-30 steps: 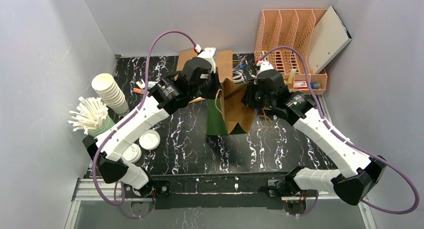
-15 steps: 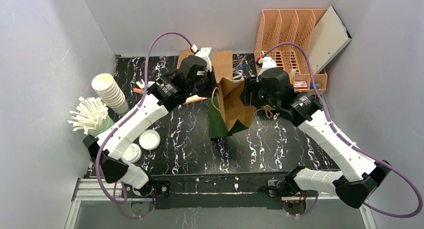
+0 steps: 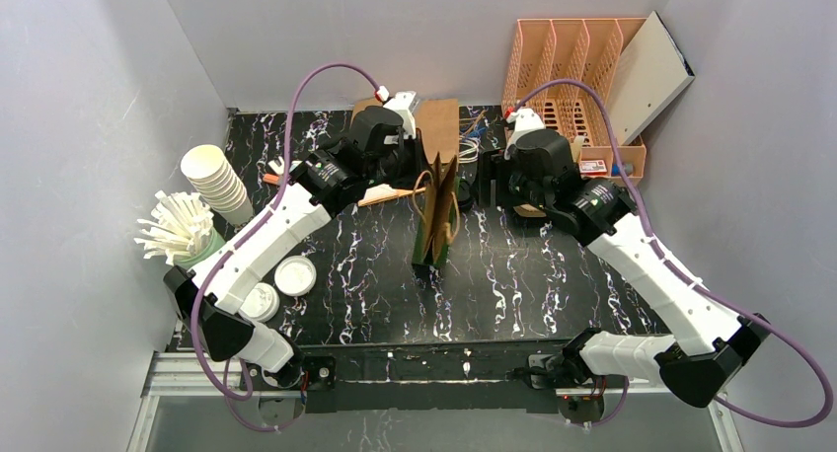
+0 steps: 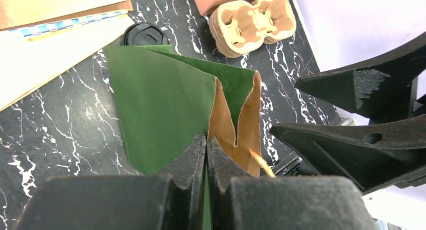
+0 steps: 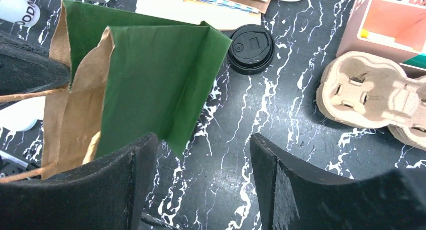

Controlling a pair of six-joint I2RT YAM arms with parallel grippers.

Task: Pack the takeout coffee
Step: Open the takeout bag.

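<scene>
Fingers (image 4: 191,157) of the left gripper (image 4: 206,138) are pressed together on the top edge of the green-and-brown paper bag (image 3: 435,210), which stands upright and nearly flat at the centre of the top view. On the right gripper (image 5: 203,147) the fingers are spread wide beside the bag's green side.

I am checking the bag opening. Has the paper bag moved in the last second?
Yes. The paper bag has folded up nearly flat, and its right side has swung to the left, away from the orange file rack at the back right.
</scene>
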